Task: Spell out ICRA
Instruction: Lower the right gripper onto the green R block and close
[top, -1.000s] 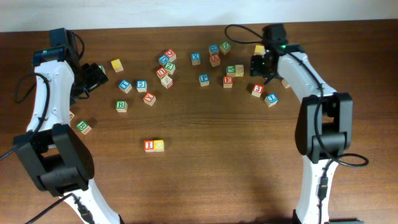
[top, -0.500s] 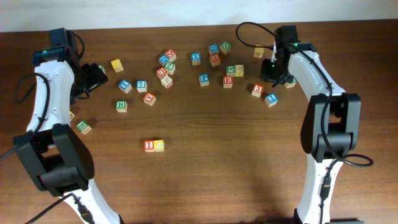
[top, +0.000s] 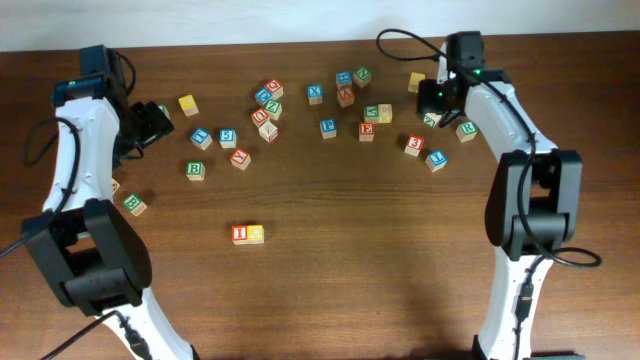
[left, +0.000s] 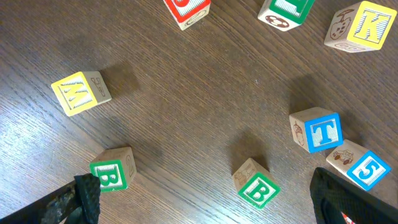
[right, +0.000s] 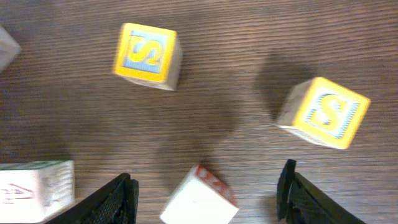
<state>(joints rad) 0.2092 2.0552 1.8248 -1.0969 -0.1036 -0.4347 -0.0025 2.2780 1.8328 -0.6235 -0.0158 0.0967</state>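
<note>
With my right jaws spread around a tilted cube (right: 199, 202) at the far right of the tabletop (right: 217, 93), not pinching it, a green-lettered cube (right: 34, 185) lies just beyond one finger, so closing here could grab the wrong cube or shove that one away.

Tool (left: 205, 193) wide open; btwn tips 2 green B blocks (left: 113, 173) (left: 256, 186), blue T block (left: 317, 130) nr.

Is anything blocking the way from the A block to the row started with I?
Nothing visible does. The wood right of the I block and yellow block is bare.
</note>
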